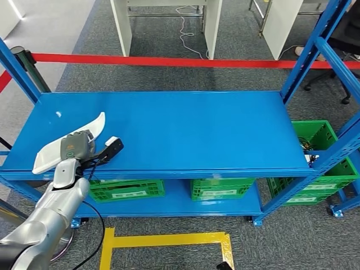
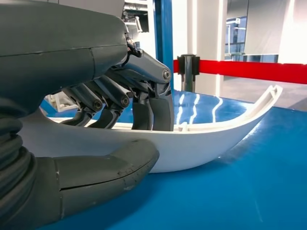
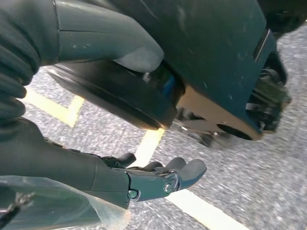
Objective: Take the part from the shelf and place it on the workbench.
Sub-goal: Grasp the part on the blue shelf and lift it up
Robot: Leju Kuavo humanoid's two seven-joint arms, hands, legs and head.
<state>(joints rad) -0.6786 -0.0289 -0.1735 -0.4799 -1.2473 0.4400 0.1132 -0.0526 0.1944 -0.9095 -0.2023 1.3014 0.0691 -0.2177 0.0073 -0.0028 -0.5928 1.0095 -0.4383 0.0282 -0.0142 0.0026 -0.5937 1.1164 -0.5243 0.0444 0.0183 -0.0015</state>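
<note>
The long, curved white plastic part [image 1: 68, 143] lies on the left end of the blue metal shelf [image 1: 191, 129], near its front edge. The left hand [image 1: 76, 147] is on it — dark fingers [image 2: 152, 108] hooked over the part's upper rim, thick grey thumb [image 2: 108, 167] against its outer side. The right hand [image 3: 108, 177] hangs over grey carpet with yellow tape lines [image 3: 148, 143] — fingers apart, holding nothing.

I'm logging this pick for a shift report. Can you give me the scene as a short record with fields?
part: white curved part lying on the blue shelf, near its left end
left hand: left hand at the part, fingers over its rim, thumb against its outer side
right hand: right hand hanging over the floor, fingers apart, holding nothing
below shelf: green crates
stage: part not lifted yet
</note>
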